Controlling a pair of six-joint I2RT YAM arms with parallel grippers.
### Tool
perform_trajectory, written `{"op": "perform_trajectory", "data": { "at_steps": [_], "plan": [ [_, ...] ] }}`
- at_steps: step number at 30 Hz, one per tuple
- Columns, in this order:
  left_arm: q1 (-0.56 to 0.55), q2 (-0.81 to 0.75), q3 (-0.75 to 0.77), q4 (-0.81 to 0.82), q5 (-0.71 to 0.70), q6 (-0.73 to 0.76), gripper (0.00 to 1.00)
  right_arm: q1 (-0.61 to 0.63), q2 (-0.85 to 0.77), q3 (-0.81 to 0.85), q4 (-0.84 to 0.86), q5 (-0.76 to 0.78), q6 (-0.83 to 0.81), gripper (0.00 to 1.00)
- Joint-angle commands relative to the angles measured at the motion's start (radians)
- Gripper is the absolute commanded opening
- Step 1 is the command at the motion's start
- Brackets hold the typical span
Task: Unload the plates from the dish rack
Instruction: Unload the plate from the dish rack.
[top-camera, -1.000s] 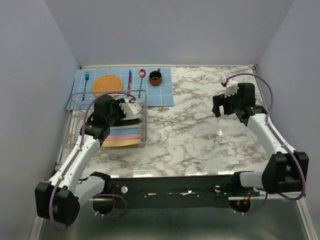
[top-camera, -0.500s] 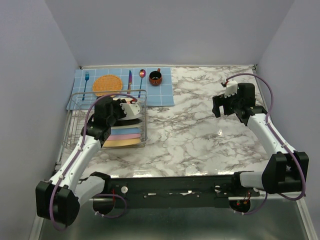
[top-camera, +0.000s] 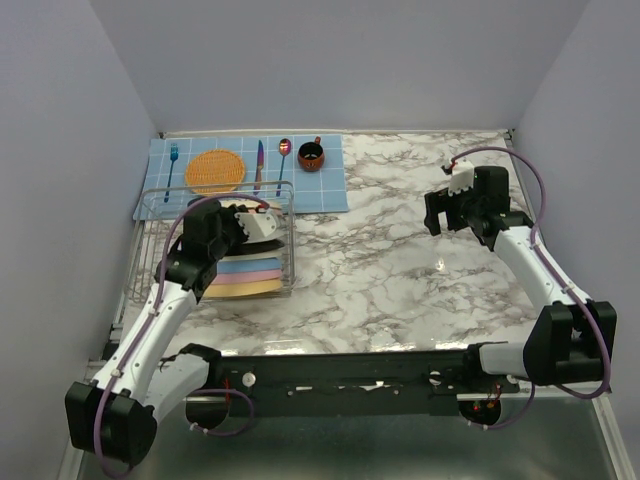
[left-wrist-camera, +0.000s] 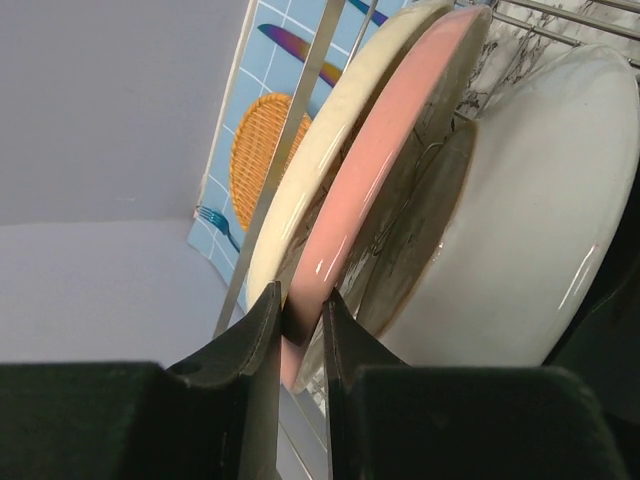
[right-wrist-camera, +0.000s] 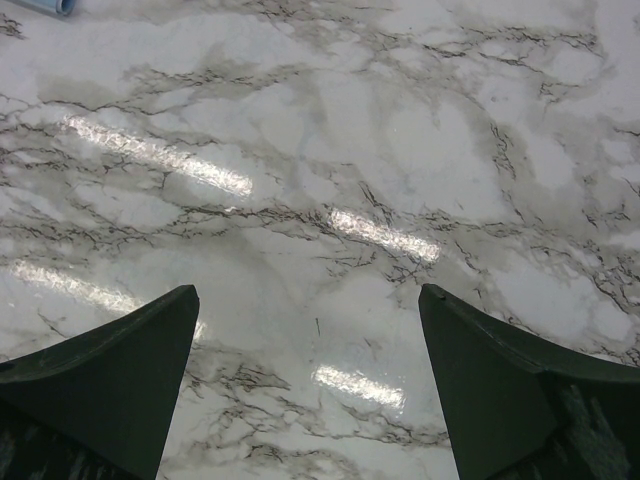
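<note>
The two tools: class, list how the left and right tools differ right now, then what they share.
The left tool is closed on the rim of the pink plate; the right tool is wide open and empty. The left tool is at the dish rack; the right tool hangs over the marble table. Both have dark fingers.

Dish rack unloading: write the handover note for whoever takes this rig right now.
Left gripper: shut on the rim of the pink round plate, which stands in the silver wire dish rack between a cream plate and a pale glossy plate.
Right gripper: open, empty, above the bare marble tabletop.
Done: no plate shows outside the rack; a blue plate and a yellow-orange plate stand in it too.
Left: lift the pink plate out, set it on the marble, then probably the others one by one.
</note>
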Motion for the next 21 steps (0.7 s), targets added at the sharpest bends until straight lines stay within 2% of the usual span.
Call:
{"op": "perform_trajectory", "data": {
  "at_steps": [1, 21],
  "plan": [
    [-0.004, -0.067, 0.015, -0.088, 0.0, -0.127, 0.0, -0.005, 0.014, 0.036, -0.024, -0.013, -0.009, 1.0],
    [-0.004, -0.092, 0.11, -0.047, -0.068, -0.124, 0.0, -0.005, 0.037, 0.039, -0.024, -0.004, -0.012, 1.0]
  ]
}}
